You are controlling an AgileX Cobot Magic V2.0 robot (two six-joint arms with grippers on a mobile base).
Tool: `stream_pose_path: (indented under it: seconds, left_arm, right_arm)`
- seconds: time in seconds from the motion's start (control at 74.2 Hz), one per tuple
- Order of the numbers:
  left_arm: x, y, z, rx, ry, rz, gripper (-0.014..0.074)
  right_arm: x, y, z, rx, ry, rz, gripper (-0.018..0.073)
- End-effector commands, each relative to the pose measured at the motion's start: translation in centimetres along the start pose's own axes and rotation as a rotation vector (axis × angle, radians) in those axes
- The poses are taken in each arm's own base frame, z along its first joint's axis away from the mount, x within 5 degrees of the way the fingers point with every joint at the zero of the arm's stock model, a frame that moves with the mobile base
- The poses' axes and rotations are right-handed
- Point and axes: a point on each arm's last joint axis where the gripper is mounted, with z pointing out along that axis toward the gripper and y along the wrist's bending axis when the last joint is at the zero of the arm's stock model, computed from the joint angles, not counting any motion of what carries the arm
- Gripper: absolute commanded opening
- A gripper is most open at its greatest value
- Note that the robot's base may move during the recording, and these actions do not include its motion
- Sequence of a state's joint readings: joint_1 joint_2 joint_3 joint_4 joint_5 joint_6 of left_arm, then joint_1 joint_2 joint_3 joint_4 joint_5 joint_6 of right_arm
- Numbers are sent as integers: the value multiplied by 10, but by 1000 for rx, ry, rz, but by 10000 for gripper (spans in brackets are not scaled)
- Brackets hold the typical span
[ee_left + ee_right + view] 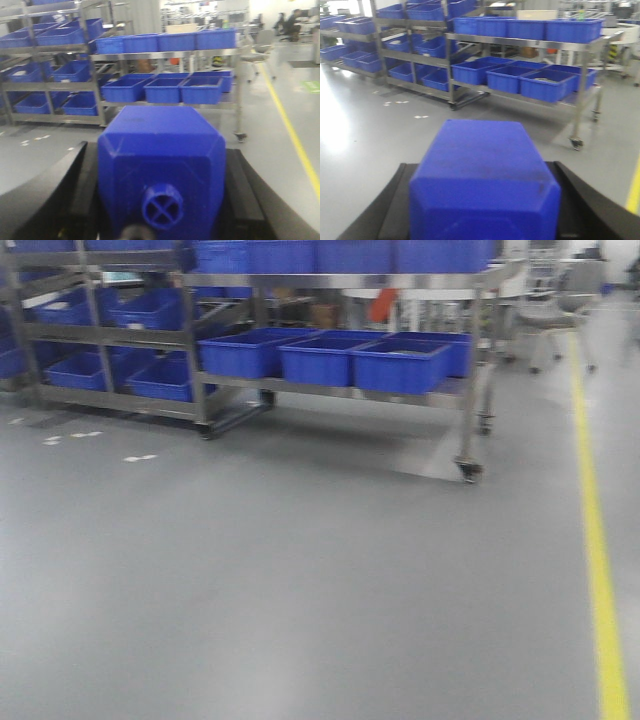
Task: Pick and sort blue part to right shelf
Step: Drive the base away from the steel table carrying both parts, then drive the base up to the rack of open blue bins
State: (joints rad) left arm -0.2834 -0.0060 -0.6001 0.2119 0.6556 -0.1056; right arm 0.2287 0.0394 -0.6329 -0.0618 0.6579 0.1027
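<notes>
1. The left claw [157,147] pinches a blue part [162,170] between its black fingers [75,192].
2. The right claw [481,167] grips another blue part [482,192] likewise.
3. Far ahead, across the floor [300,570], a steel shelf [340,281] carries blue bins [322,358].

Grey floor [300,570], yellow line [599,570]

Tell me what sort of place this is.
Probably a factory or warehouse: steel racks loaded with blue bins, and a yellow line painted along the smooth grey floor.
</notes>
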Motion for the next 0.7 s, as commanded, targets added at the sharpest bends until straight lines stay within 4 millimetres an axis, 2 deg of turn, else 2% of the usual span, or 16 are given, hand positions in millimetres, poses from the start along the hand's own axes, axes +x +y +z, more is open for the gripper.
stream_pose_path:
  seconds: [0.0, 0.688]
  left_arm:
    - [-15, 0, -7, 6, -127, -10, 294]
    - [-15, 0, -7, 11, -127, -17, 294]
  right_arm:
    - [-16, 1, -1, -2, -105, -10, 215]
    - [-16, 1, -1, -2, -104, -10, 215]
